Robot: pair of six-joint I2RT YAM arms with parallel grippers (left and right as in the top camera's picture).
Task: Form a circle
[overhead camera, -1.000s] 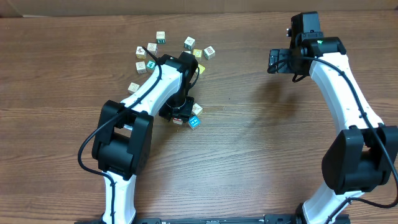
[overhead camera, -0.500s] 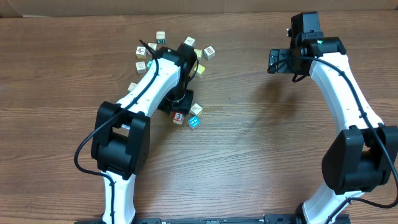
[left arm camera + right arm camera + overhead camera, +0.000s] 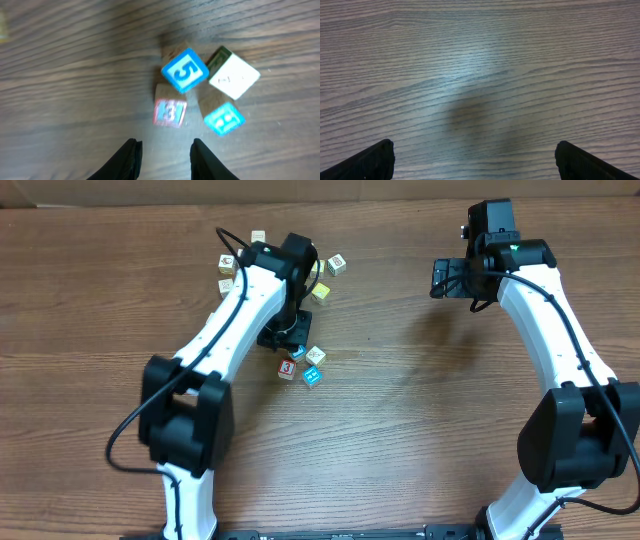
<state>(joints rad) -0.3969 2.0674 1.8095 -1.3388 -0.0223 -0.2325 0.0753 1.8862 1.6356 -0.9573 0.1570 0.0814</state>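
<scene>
Four small printed cubes form a tight ring on the wooden table. In the left wrist view they are a blue "5" cube (image 3: 184,71), a cream-white cube (image 3: 234,76), a red "3" cube (image 3: 170,111) and a second bright blue cube (image 3: 224,119). From overhead the ring (image 3: 303,364) lies just in front of my left gripper (image 3: 285,338). My left gripper (image 3: 165,152) hovers short of the red cube, its jaws narrowly apart with nothing between them. My right gripper (image 3: 445,278) hangs far to the right, and its wrist view shows it (image 3: 475,157) wide open over bare wood.
Loose cubes lie scattered behind the left arm: a cream one (image 3: 258,238), a pale one (image 3: 337,264), a yellow one (image 3: 320,290) and more at the left (image 3: 228,284). A cardboard edge runs along the back of the table.
My left gripper has drawn back from over the ring toward the scattered cubes, uncovering the blue "5" cube, and its jaws have narrowed. The right arm has not moved.
</scene>
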